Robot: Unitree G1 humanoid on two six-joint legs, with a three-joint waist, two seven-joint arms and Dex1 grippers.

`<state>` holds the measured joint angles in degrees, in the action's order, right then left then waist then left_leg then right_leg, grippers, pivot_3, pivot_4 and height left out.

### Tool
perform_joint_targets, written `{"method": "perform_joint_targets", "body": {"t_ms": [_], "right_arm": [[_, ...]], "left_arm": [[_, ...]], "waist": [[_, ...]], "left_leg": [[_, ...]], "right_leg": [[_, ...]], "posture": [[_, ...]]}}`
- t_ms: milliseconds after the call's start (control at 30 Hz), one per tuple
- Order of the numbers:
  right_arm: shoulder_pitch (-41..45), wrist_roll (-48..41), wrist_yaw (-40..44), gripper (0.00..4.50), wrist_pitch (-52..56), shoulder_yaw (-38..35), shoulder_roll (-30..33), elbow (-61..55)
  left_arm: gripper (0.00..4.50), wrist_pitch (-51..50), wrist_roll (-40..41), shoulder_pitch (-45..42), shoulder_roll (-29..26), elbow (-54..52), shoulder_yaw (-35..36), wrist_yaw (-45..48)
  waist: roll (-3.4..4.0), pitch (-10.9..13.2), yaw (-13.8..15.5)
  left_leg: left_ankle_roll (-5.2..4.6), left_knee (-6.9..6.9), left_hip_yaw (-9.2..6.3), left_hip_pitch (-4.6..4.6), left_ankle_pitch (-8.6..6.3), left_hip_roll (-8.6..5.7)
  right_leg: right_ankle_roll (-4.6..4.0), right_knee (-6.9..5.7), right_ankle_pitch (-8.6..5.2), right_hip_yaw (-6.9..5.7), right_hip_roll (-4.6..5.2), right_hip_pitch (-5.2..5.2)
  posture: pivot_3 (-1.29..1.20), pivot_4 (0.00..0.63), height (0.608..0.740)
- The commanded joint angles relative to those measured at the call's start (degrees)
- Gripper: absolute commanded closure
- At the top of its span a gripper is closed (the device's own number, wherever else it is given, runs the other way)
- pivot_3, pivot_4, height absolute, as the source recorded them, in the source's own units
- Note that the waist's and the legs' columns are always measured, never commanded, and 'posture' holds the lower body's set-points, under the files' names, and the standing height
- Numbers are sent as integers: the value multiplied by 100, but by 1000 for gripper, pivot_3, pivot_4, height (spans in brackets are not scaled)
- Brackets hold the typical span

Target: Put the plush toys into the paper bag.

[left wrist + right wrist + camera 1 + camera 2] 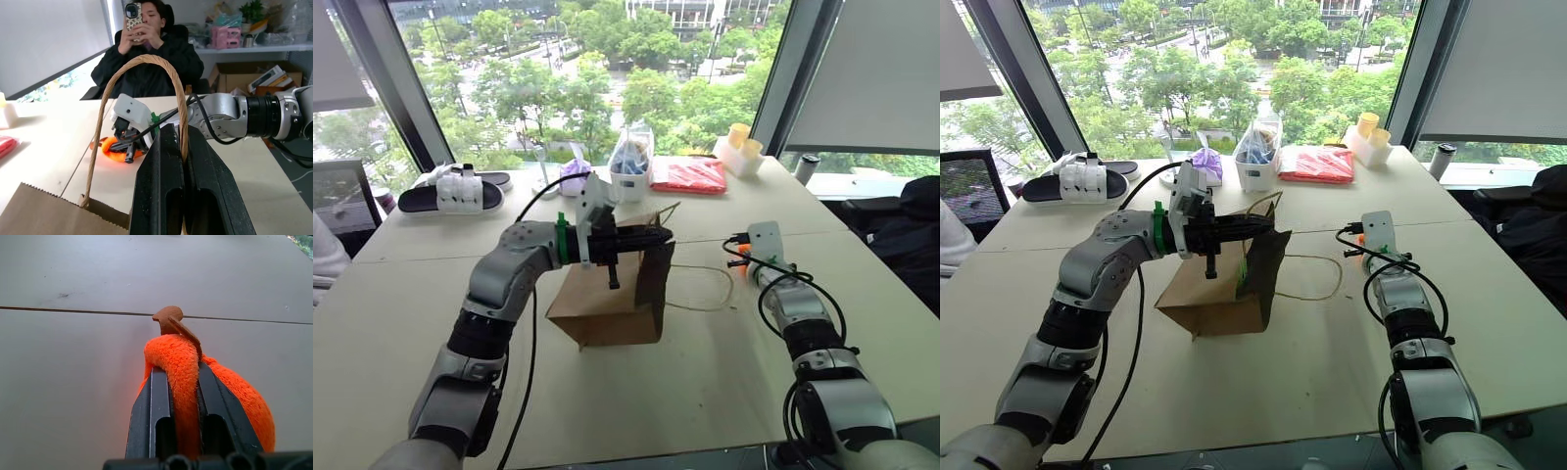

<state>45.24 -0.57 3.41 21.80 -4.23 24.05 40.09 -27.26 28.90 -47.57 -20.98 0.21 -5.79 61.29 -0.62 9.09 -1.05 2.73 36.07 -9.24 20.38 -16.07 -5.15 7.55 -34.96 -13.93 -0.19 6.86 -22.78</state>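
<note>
On a pale surface [724, 372] beside tall windows, the robot's left tool [182, 161] is pressed together on one tan cord handle [146, 61] of the brown paper bag [607, 308], holding the loop up above the bag's open top. The bag stands near the middle of the surface, directly under that tool, with its second cord handle [705, 289] trailing flat toward the right.

Well to the right of the bag, the right tool [183, 382] pinches the orange plush toy [234, 391], which is held up off the surface near a seam line. A fold of orange fur is squeezed between the two black fingers [156, 396], and a small brown stalk [168, 316] pokes out past their tips.

At the far edge sit a pair of sandals [450, 194], a purple lump [576, 174], a clear bag with blue contents [631, 162] and a flat red packet [690, 176]. A person holding a phone [134, 17] sits beyond the surface's right side.
</note>
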Motion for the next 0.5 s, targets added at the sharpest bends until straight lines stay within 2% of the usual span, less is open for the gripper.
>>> {"method": "perform_joint_targets", "body": {"t_ms": [33, 100, 200, 367, 500], "right_arm": [[-310, -472, 671, 4490, -162, -343, 196, -1227], [-634, -1057, 1678, 4490, 34, -353, 497, -2793], [-970, -1786, 2738, 4490, 549, -347, 986, -4372], [-1178, -2469, 3848, 4490, 1183, -227, 1776, -5591], [-1422, -2306, 4640, 4490, 1333, 346, 2543, -6118]], "left_arm": [[4500, -17, 177, -198, -56, -113, 116, 168], [4500, -59, 236, -266, -133, -47, 60, 404], [4500, -45, 240, -367, -163, 122, 8, 643], [4500, -41, 240, -574, -115, 465, -58, 1023], [4500, -169, 350, -860, 38, 685, -35, 1207]], "waist": [[0, 0, 12], [6, 4, 4], [9, 6, -14], [4, 5, 15], [-2, 7, 46]], "left_leg": [[0, -1, -3, 1, 0, 0], [0, -4, -6, 6, 0, 0], [-3, -6, -5, 15, -2, 0], [-42, -2, -8, -2, -25, 6], [-43, 10, -8, 2, -25, 3]], "right_leg": [[0, 0, 0, 0, -1, 0], [1, 0, 0, 0, -2, -6], [2, -1, 0, 1, -2, -14], [4, 20, -1, -4, -12, 10], [4, 24, -1, -3, -9, 16]], "posture": [[0, 150, 740], [0, 150, 740], [0, 150, 740], [0, 150, 740], [0, 150, 740]]}}
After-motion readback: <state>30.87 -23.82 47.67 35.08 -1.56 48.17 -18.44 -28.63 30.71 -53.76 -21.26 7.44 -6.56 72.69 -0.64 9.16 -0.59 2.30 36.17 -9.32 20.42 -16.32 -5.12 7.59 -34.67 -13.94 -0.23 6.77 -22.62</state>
